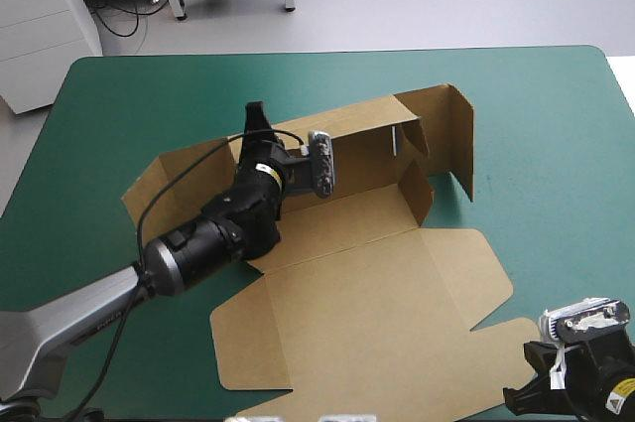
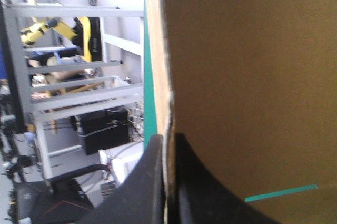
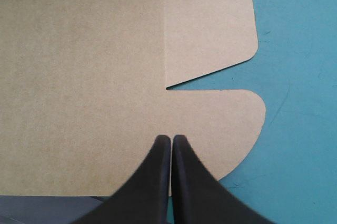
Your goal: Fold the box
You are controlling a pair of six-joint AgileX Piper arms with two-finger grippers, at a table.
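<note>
Fig.: table (image 1: 327,52) w/ teal-green cover (image 1: 119,104); cover spans whole top, lies flat, far corners rounded. Rt wrist view: faint dark marks on cover.

The box (image 1: 377,283) is plain brown, the cover (image 1: 556,124) teal-green, the fingers (image 3: 152,182) black.

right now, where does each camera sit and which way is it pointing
High view: above and behind the robot, looking forward and down at the table and box; left arm from the left, right arm at near right.
Left wrist view: on the left wrist, looking along the left gripper, shut on the box's wall, level into the room.
Right wrist view: on the right wrist, looking down past the shut right gripper at the flat lid.
Shared: high and right wrist views both show the lid's rounded flaps.
</note>
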